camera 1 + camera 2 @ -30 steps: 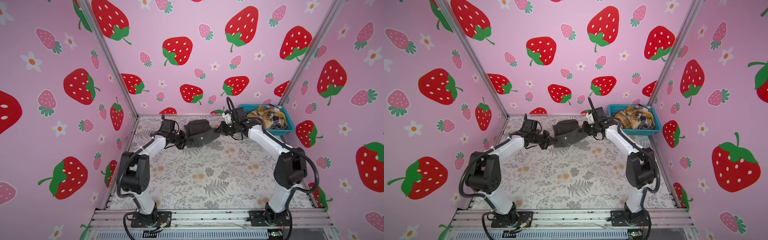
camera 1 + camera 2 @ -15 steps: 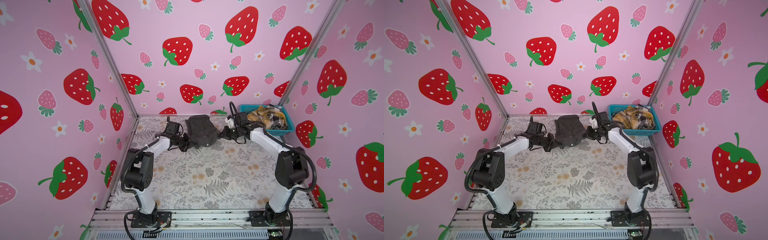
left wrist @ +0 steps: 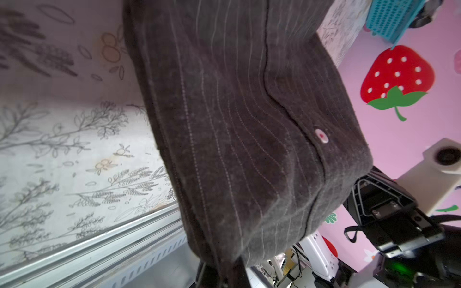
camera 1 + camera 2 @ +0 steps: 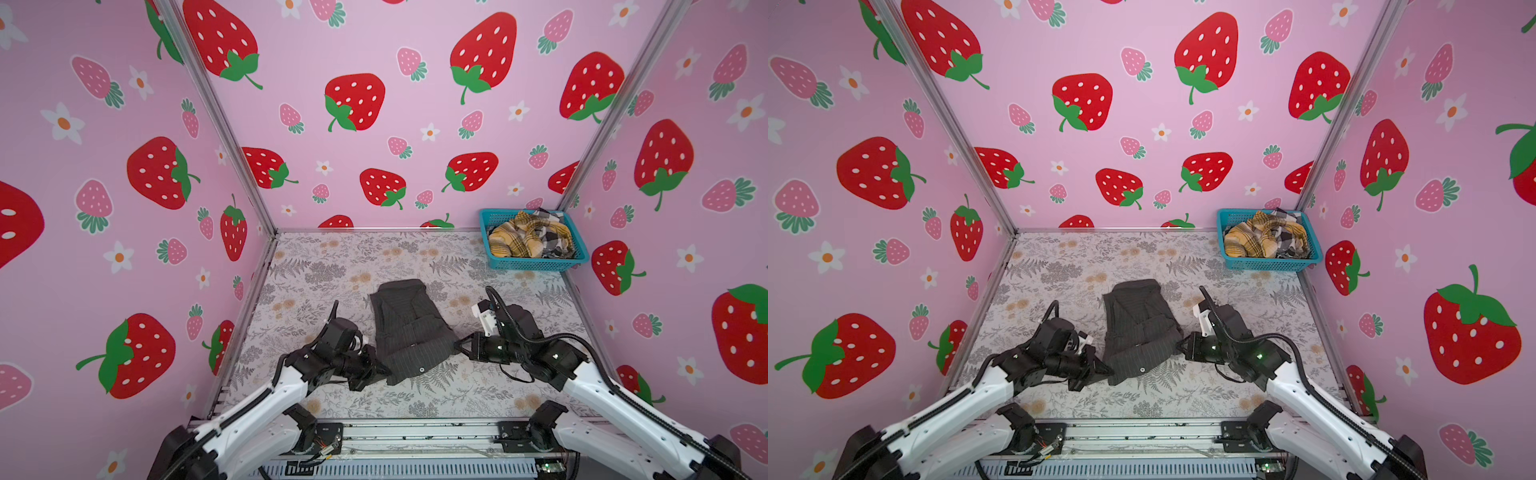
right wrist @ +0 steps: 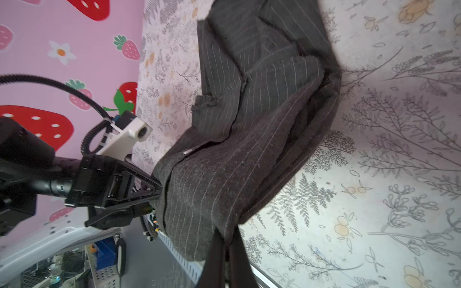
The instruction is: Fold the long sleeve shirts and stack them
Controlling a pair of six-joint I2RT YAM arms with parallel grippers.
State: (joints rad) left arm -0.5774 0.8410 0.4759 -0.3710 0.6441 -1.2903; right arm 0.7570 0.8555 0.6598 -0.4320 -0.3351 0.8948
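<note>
One of the long sleeve shirts, dark charcoal with pale pinstripes [image 4: 409, 328] [image 4: 1138, 328], lies partly folded in the middle of the table. Its far part rests on the cloth and its near edge is lifted. My left gripper [image 4: 384, 368] [image 4: 1106, 370] is shut on the near left corner, and my right gripper [image 4: 459, 345] [image 4: 1181, 345] is shut on the near right corner. The left wrist view shows the striped cloth [image 3: 237, 124] running into the left gripper [image 3: 222, 269]. In the right wrist view the shirt [image 5: 249, 149] is pinched by the right gripper [image 5: 225, 249].
A blue basket [image 4: 532, 264] [image 4: 1266, 264] stands at the back right corner and holds a mustard plaid shirt [image 4: 515, 241] and a black-white check shirt [image 4: 552, 237]. Pink strawberry walls close three sides. A metal rail [image 4: 415, 432] runs along the front edge.
Both grippers have drawn back from the far end of the table toward the front, pulling the dark shirt with them. Its far part now lies flat on the table.
</note>
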